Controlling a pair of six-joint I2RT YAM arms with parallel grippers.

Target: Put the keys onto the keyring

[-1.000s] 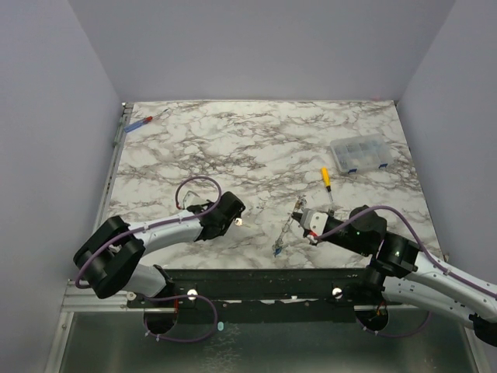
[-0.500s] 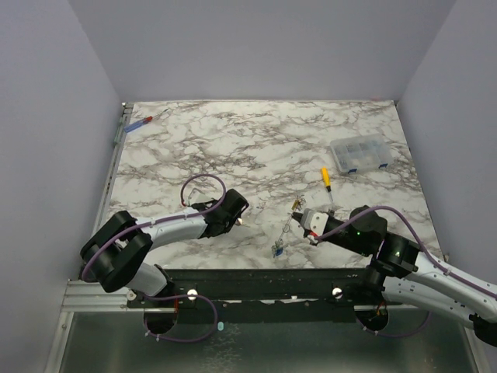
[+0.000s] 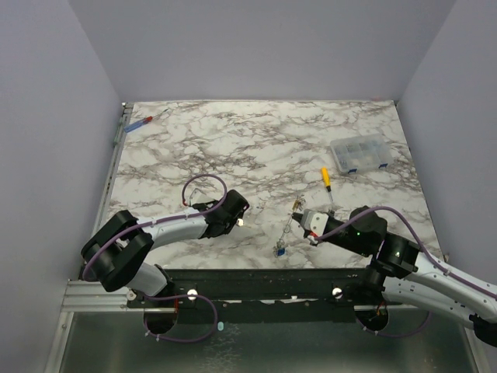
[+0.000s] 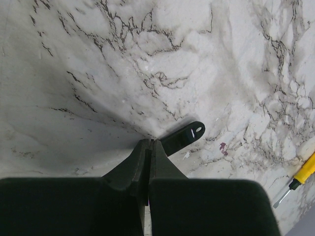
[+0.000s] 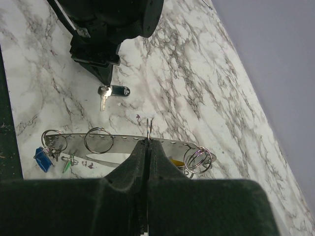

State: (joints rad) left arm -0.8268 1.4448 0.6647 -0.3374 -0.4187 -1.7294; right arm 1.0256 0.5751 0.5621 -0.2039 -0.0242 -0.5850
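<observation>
far screwdriver (image 3: 140, 123): upper left | compartment box (image 3: 358, 155): right | small screwdriver (image 3: 327, 180): lower-left of box | keyring (image 3: 288, 228): lower centre, below-left of small screwdriver

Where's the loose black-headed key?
In the right wrist view, the black-headed key sits on the marble at the tip of the left gripper, apart from the keyring pinched by the right gripper.

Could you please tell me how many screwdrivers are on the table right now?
2. The red-and-blue screwdriver lies at the far left corner; the yellow screwdriver lies right of centre. Others may be hidden.
</observation>
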